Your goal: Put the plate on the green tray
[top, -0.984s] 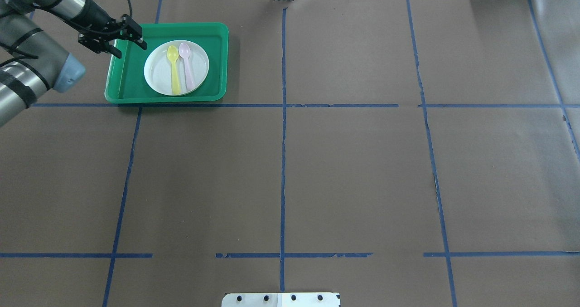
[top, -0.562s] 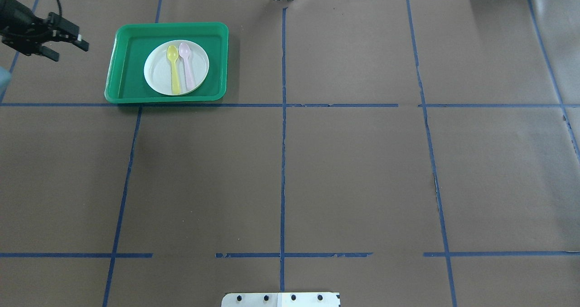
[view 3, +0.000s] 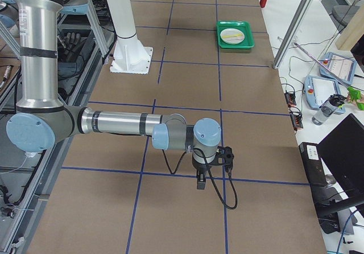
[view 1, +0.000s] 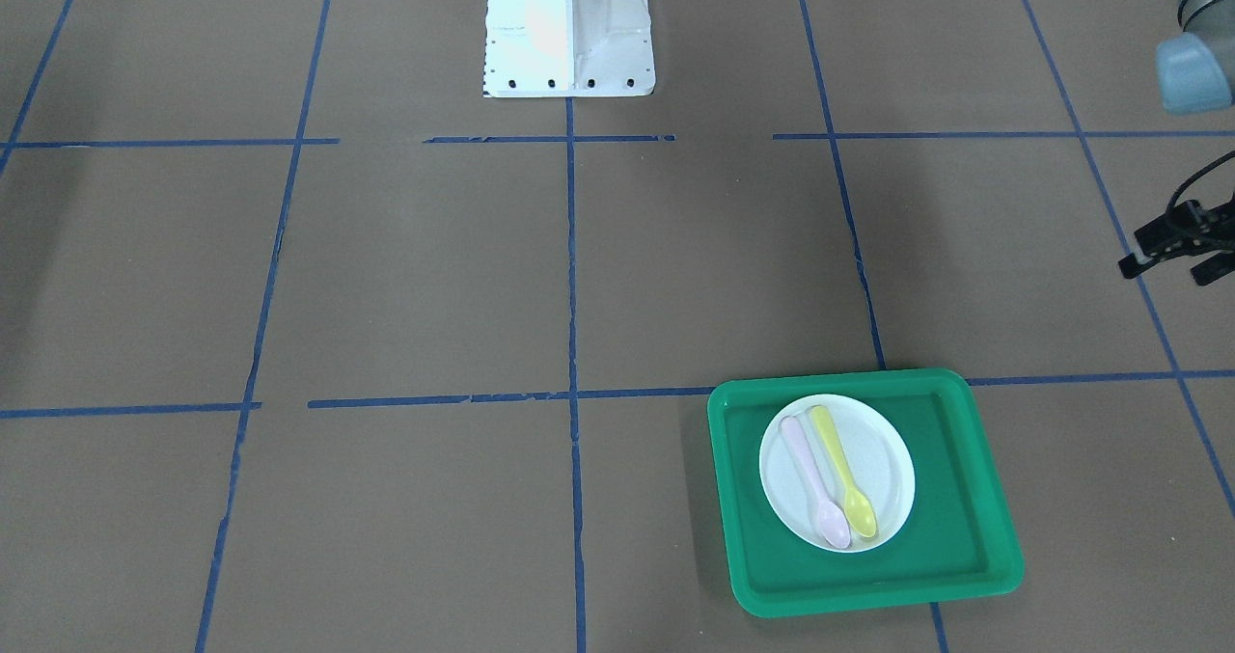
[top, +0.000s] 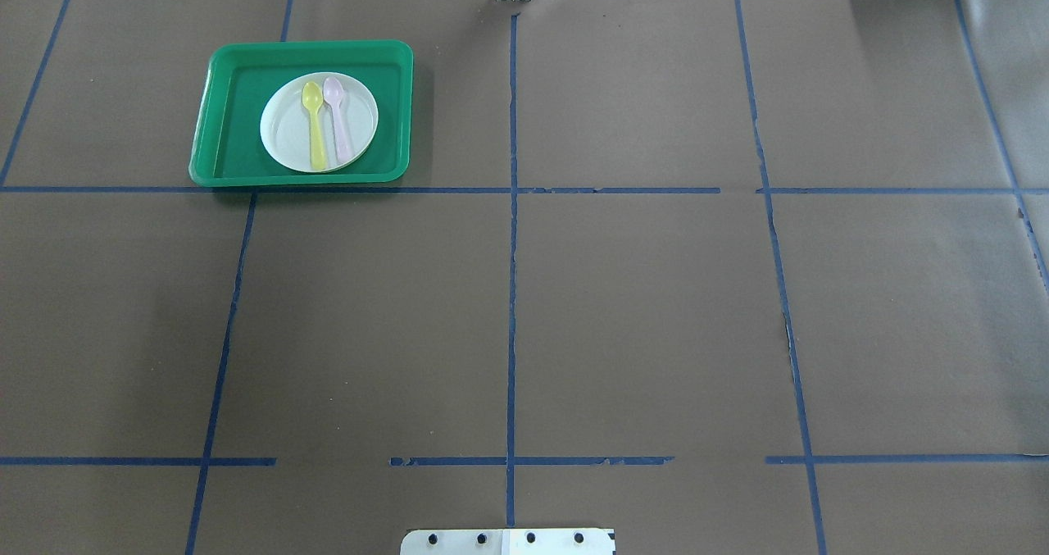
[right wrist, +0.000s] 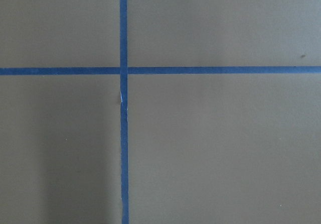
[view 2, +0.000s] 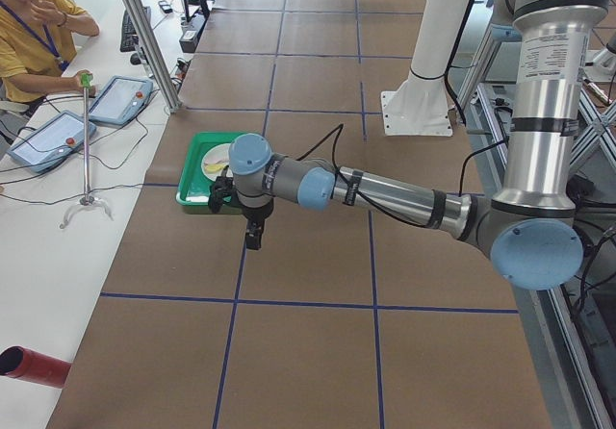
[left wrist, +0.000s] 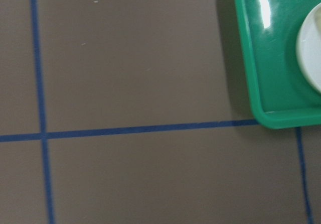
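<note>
The white plate lies inside the green tray at the far left of the table, with a yellow and a pink spoon on it. Both show in the front view, plate and tray, and the left wrist view catches the tray's corner and the plate's edge. My left gripper is open and empty, off to the side of the tray and apart from it. My right gripper hangs over bare table far from the tray; it is open.
The yellow spoon and pink spoon lie side by side on the plate. The robot's white base stands at the table's near middle. Blue tape lines cross the brown table cover. An operator sits beyond the tray's end.
My left gripper has drawn back from the tray's corner to the left and left the overhead view. Plate, spoons and tray have not moved.
</note>
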Robot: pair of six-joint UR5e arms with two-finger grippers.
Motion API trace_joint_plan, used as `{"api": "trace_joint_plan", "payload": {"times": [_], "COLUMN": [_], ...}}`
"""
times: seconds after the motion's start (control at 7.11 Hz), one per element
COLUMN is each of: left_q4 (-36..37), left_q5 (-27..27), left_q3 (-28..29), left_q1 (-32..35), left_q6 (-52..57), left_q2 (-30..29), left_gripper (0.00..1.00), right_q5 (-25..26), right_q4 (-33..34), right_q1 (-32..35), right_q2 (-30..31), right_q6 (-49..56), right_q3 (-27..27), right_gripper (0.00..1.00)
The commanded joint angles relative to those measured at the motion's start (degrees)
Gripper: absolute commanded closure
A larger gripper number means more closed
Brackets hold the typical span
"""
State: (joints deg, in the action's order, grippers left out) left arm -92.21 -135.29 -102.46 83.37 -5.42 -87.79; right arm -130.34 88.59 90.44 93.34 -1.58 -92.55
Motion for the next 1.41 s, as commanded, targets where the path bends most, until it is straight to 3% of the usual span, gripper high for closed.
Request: {"api": "trace_joint_plan", "payload": {"times": [0.0,1.27], "left_q4": [1.24,0.63], "left_q5": [0.82,0.56], "left_q3": [0.32,1.21], "left_q1": [5.65,6.98], "left_q6": [12.25,12.02], "left_q2": [7.43,7.20], "left_gripper": [0.00,0.00], "right_q5": [0.00,0.00], "right_q4": [0.09,0.00], "right_q1": [0.00,0.00], "right_q2": [0.00,0.00], "right_q6": [0.00,0.00], "right_q3": [0.00,0.00], "right_gripper": [0.00,0.00]}}
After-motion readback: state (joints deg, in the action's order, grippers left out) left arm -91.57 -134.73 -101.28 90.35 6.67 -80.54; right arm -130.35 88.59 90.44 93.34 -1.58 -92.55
